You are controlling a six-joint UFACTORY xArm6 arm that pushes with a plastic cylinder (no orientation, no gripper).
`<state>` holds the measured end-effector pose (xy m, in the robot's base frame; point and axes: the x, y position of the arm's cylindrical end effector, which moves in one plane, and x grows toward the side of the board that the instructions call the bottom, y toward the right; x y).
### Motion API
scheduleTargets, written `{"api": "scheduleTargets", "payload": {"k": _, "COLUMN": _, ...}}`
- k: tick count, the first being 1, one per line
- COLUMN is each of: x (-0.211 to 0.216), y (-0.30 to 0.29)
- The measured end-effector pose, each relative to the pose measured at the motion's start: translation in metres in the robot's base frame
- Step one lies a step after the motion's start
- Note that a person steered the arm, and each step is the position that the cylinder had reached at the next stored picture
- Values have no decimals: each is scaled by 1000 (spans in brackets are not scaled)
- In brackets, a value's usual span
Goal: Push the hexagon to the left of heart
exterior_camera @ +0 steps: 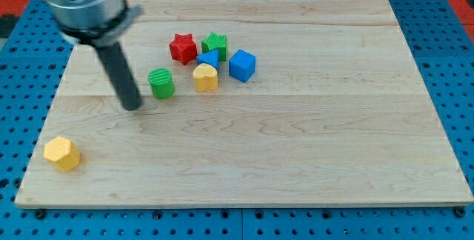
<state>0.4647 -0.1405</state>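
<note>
The yellow hexagon [61, 153] lies near the board's bottom left corner. The yellow heart [206, 78] lies in the cluster at the upper middle of the board. My tip [132, 107] rests on the board just left of the green cylinder [161, 83], well up and right of the hexagon and left of the heart. The tip touches no block.
A red star [183, 48], a green star [215, 44], a small blue block [209, 59] and a blue cube [241, 65] crowd around the heart. The wooden board [296, 151] lies on a blue perforated base [452, 40].
</note>
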Motion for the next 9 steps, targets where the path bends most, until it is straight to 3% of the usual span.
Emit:
{"api": "scheduleTargets", "payload": {"k": 2, "x": -46, "y": 33}}
{"api": "scheduleTargets", "payload": {"k": 3, "x": -27, "y": 15}}
{"api": "scheduleTargets", "payload": {"k": 4, "x": 20, "y": -43}}
{"api": "scheduleTargets", "payload": {"k": 5, "x": 24, "y": -132}}
{"api": "scheduleTargets", "payload": {"k": 6, "x": 95, "y": -161}}
{"api": "scheduleTargets", "payload": {"k": 7, "x": 115, "y": -93}}
{"api": "scheduleTargets", "payload": {"k": 8, "x": 67, "y": -15}}
{"api": "scheduleTargets", "payload": {"k": 9, "x": 83, "y": -40}}
